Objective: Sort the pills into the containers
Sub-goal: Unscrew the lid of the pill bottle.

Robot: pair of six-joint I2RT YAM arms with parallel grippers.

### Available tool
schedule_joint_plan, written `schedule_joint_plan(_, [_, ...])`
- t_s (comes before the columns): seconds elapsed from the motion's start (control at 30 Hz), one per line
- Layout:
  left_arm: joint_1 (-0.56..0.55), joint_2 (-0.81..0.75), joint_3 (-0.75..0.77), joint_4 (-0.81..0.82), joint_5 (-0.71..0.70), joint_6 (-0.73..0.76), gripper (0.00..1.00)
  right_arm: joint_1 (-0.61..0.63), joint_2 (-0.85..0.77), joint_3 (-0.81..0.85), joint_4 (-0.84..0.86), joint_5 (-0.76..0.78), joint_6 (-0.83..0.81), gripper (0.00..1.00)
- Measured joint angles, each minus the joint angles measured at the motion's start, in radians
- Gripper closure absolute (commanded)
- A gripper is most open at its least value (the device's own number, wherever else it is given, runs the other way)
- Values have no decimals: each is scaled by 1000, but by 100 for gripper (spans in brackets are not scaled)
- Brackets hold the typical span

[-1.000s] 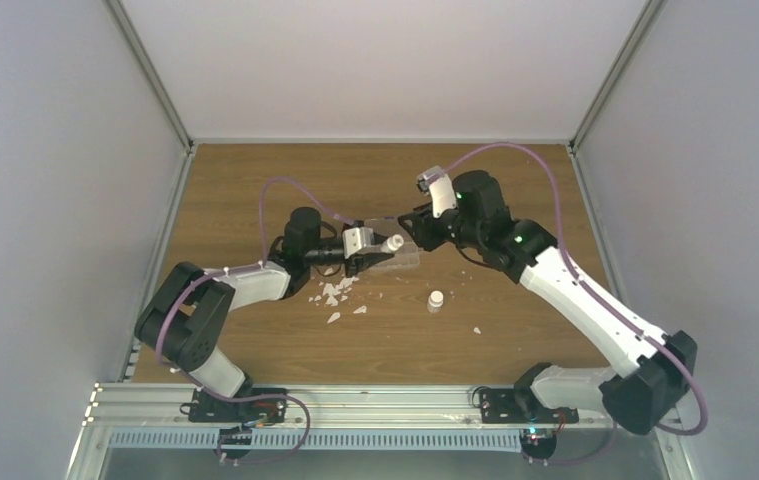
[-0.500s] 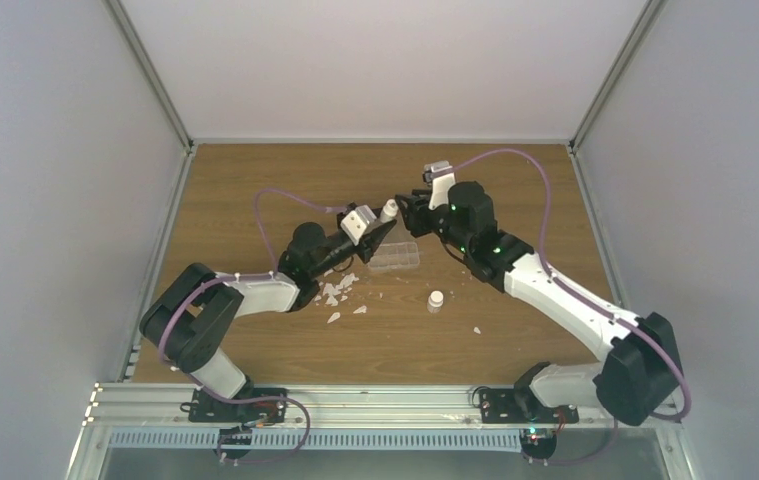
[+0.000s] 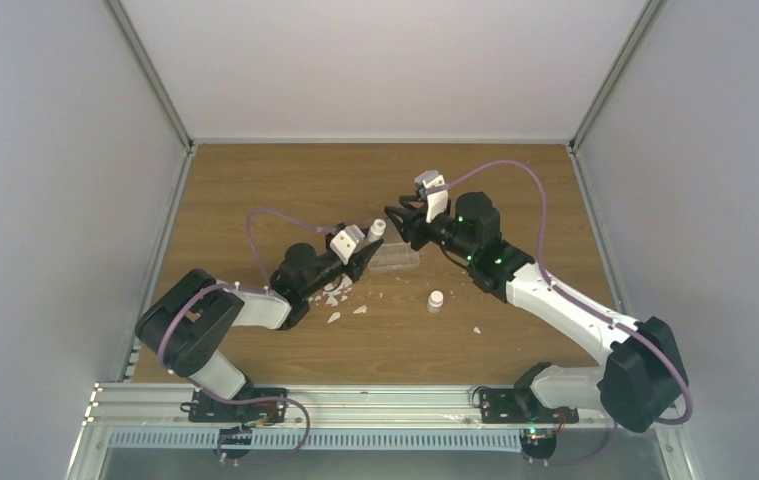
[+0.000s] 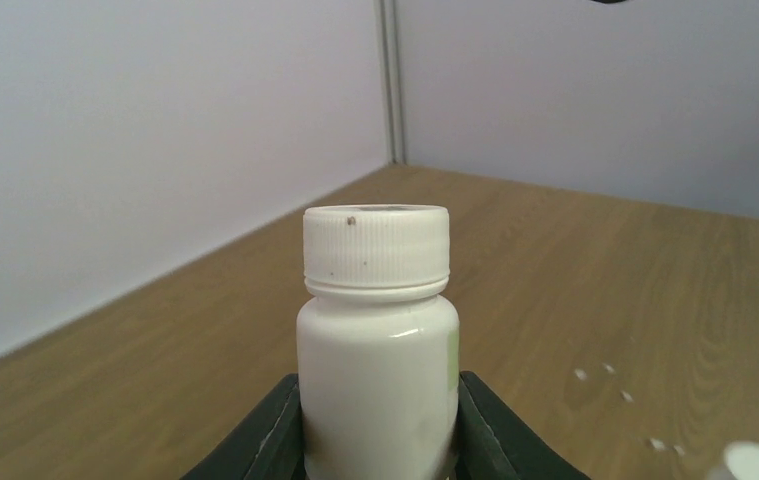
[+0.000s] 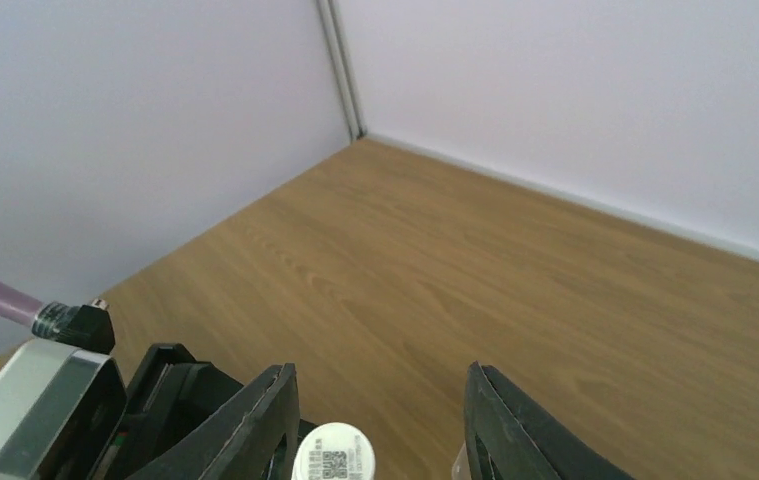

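Clamping bottle (image 4: 377,345) low in my left gripper (image 4: 379,440) | right gripper (image 5: 383,405) gaped empty by cap (image 5: 333,455) | light, slick plastic; ribbed cap seemed surest hold

The left arm (image 3: 245,305) is stretching forward and inward, its left pincer (image 3: 370,243) tilting upward and clamping a white vial (image 4: 377,340) by its sides. The right arm (image 3: 555,300) is bending inward, its right pincer (image 3: 402,218) gaping wide just beside the left one.
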Motion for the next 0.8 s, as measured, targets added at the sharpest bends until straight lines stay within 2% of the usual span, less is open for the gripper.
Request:
schedule_joint_plan(0.23, [0,23,-148,57,23,-27,31,-6,18,-147,89,-112,-7,0])
schedule_joint_plan(0.37, [0,-3,-202,74,11,-26,32,-6,61,-178,169,-175,11,1])
schedule_joint_plan(0.67, [0,-36,-219,114,7,-24,32,-6,231,-177,330,-280,79,1])
schedule_joint_plan(0.8, [0,-34,-219,107,0,-23,32,-8,258,-173,367,-314,94,0])
